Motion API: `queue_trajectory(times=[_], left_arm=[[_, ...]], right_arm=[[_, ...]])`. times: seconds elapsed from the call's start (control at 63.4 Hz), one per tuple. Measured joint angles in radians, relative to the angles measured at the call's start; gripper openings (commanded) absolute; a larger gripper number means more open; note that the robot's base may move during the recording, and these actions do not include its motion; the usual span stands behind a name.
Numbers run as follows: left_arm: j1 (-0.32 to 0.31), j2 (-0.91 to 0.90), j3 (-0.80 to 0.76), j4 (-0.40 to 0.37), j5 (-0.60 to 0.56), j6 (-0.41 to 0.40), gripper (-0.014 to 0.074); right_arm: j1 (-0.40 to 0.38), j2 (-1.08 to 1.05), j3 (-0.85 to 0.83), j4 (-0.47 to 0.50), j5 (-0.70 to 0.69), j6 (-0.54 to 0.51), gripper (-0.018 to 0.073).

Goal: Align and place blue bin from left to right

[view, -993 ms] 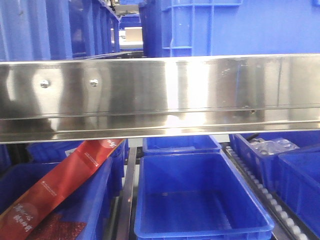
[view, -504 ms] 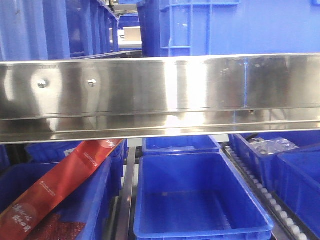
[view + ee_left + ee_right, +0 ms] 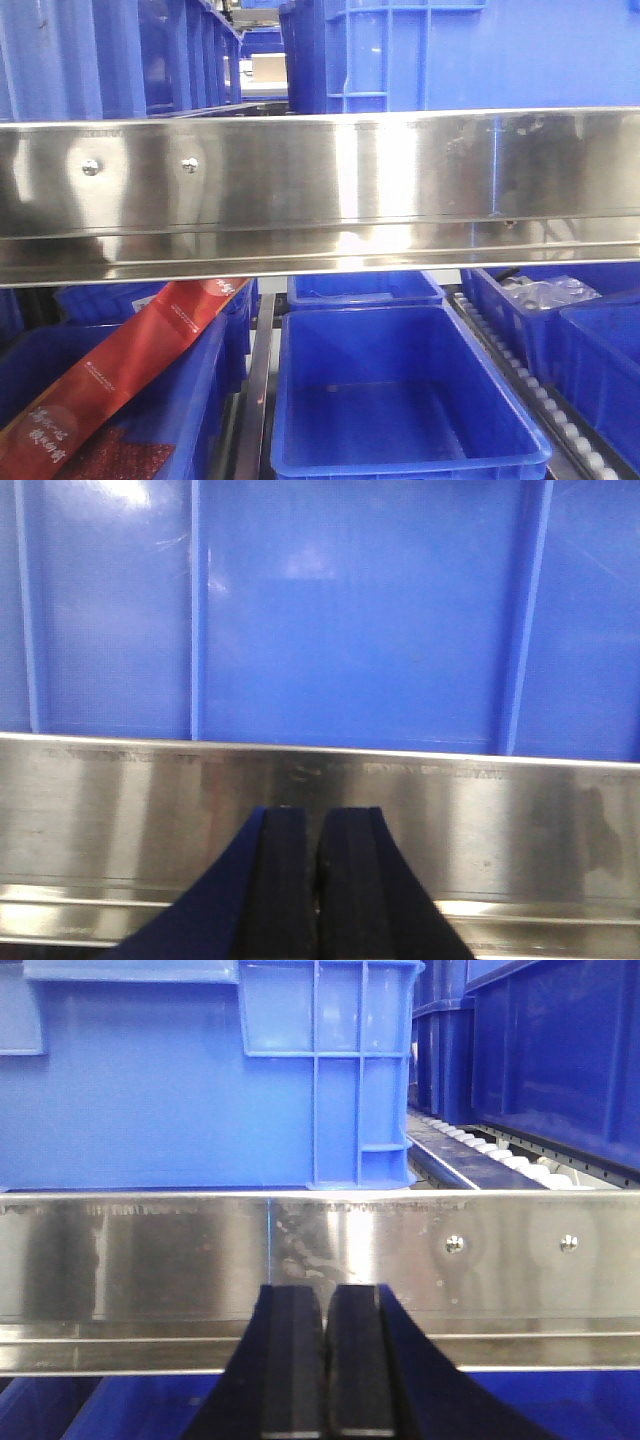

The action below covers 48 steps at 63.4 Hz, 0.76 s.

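Observation:
A blue bin [image 3: 480,55] with raised vertical ribs stands on the upper shelf at the right, behind the steel rail [image 3: 320,190]. Neither gripper shows in the front view. In the left wrist view a smooth blue bin wall [image 3: 350,610] with thin ribs fills the top. My left gripper [image 3: 318,815] is shut and empty, just in front of the rail [image 3: 500,810] below that wall. In the right wrist view the blue bin's ribbed right corner [image 3: 340,1080] rises behind the rail [image 3: 150,1250]. My right gripper [image 3: 325,1292] is shut on nothing, close to the rail.
More large blue crates [image 3: 60,60] stand at the upper left, and another [image 3: 550,1050] lies right of a roller track [image 3: 480,1150]. Under the rail are shallower blue tubs [image 3: 410,400], one holding a long red printed strip, one clear plastic packs [image 3: 545,292].
The front view sways a few pixels left and back. Nothing else has visibly moved.

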<state>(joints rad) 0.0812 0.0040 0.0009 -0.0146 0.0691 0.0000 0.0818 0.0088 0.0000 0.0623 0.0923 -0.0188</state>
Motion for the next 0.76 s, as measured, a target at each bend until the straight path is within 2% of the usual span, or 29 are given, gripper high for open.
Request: queue_trajectory(times=[0.757], left_arm=[[0.0,0.0,0.0,0.0,0.0,0.0,-0.0009]], right_arm=[[0.0,0.0,0.0,0.0,0.0,0.0,-0.007]])
